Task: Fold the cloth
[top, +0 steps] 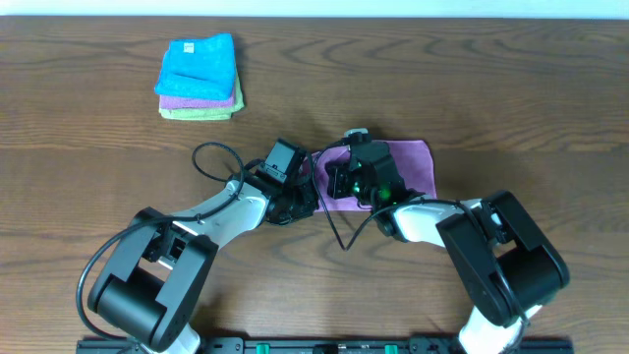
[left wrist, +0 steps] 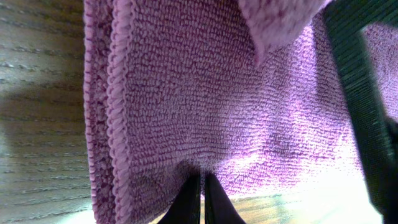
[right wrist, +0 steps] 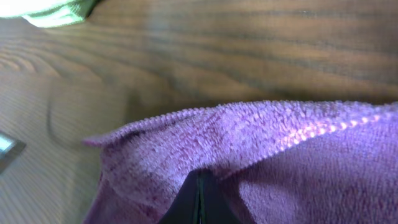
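Observation:
A purple terry cloth (top: 413,167) lies on the wooden table at centre right, partly folded. My left gripper (top: 307,197) is at its left edge, shut on the cloth; in the left wrist view its fingertips (left wrist: 202,186) pinch the cloth (left wrist: 205,106) at the near hem. My right gripper (top: 356,175) is over the cloth's left part, shut on a raised fold; in the right wrist view its fingertips (right wrist: 199,186) pinch the cloth (right wrist: 280,155) just below a lifted hem. Both arms hide the cloth's left portion from above.
A stack of folded cloths (top: 200,77), blue on purple on green, sits at the back left of the table. A black cable (top: 211,162) loops by the left arm. A green cloth corner (right wrist: 56,12) shows in the right wrist view.

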You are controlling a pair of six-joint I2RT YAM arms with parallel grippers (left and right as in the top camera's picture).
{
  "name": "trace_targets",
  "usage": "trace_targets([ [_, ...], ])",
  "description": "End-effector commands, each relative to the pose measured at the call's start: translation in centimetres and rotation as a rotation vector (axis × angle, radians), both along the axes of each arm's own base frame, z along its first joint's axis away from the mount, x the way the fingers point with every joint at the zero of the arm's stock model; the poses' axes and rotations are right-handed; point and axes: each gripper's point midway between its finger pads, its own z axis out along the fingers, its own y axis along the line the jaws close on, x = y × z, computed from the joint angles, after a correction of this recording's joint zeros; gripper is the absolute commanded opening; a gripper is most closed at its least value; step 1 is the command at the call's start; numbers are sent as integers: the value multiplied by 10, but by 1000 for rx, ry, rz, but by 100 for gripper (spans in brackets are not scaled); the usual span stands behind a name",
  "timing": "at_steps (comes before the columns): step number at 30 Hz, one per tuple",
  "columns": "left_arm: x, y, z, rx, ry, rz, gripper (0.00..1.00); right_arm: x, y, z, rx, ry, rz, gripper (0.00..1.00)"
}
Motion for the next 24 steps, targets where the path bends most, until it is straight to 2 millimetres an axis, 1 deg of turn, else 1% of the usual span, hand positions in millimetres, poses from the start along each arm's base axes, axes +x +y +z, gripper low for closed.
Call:
trace_targets([
  [1, -13, 1, -14, 10, 61, -14, 6, 12, 1, 8, 11, -42, -27, 1],
  [6, -13, 0, -14, 10, 62, -14, 6, 28, -1, 22, 9, -104, -74, 2],
  [9, -13, 0, -14, 10, 62, -14, 6, 41, -10, 29, -18, -147, -141, 2],
  [13, -13, 0, -14, 10, 62, -14, 6, 55, -16, 44, -12, -221, -203, 1],
  [16, -13, 0, -14, 10, 62, -15, 6, 66, -18, 62, 15, -290, -229, 1],
  [19, -13, 1, -14, 10, 61, -14, 6, 72, -21, 75, 5, -338, -223, 1],
  [22, -10, -2, -12, 0, 53, -17, 6, 76, -35, 103, -5, -383, -239, 1],
  [24, -8, -5, -8, -18, 46, -21, 6, 76, -49, 120, -11, -382, -264, 1],
])
